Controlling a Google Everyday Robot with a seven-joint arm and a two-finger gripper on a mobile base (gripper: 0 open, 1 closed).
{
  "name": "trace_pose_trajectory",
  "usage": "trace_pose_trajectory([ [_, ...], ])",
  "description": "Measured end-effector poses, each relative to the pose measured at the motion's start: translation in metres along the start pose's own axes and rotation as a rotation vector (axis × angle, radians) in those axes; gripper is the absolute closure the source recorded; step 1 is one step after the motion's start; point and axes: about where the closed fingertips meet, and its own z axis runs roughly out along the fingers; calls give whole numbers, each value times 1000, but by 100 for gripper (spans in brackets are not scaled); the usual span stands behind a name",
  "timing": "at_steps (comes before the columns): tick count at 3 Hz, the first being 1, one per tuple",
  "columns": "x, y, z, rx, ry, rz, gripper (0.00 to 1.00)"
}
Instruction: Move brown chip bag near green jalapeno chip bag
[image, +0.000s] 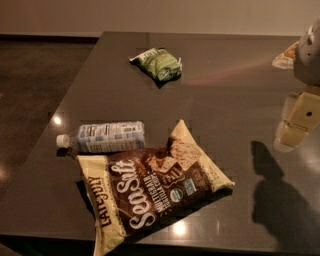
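Observation:
The brown chip bag (152, 192) lies flat near the table's front edge, dark brown with cream-yellow edges and white "Sea Salt" lettering. The green jalapeno chip bag (159, 64) is small and puffy and lies at the far middle of the table, well apart from the brown bag. My gripper (296, 126) hangs above the table at the right edge of the view, to the right of the brown bag and touching neither bag. It holds nothing that I can see. Its shadow (280, 197) falls on the table in front of it.
A clear plastic bottle (104, 136) with a pale label lies on its side just behind the brown bag's left end. The tan thing at the far right is a finger of my gripper. The dark table (235, 95) ends at the left and at the front.

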Motion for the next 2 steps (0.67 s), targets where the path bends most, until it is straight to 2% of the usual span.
trace_pose_trajectory([
  [1, 0, 0, 0, 0, 0, 0, 0],
  [2, -13, 8, 12, -68, -18, 36, 0],
])
